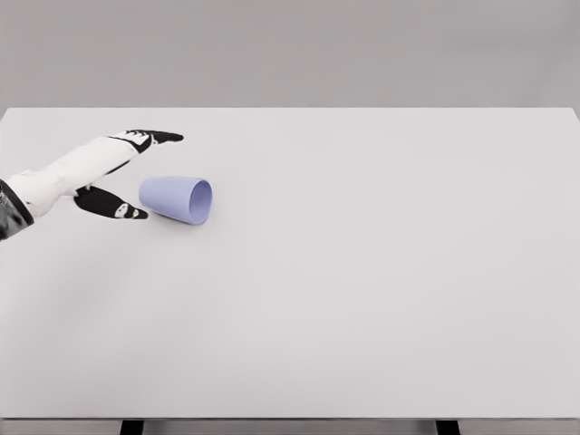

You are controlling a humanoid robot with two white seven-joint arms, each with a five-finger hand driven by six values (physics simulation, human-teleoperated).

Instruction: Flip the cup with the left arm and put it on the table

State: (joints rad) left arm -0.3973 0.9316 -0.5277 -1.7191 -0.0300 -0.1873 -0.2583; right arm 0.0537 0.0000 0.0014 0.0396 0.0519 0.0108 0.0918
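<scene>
Your white table (362, 299) fills the frame. At its upper left your left hand (122, 172) is spread wide, holding nothing, thumb and fingers straddling the base end, likely readying a grasp. The lilac cup (177, 198) lies on its side there, mouth facing right.

You have a single head view, looking down and forward from above the near edge of the desk (362, 317). It takes in the whole desktop up to its far edge and the grey wall behind. The left arm enters at your left.
</scene>
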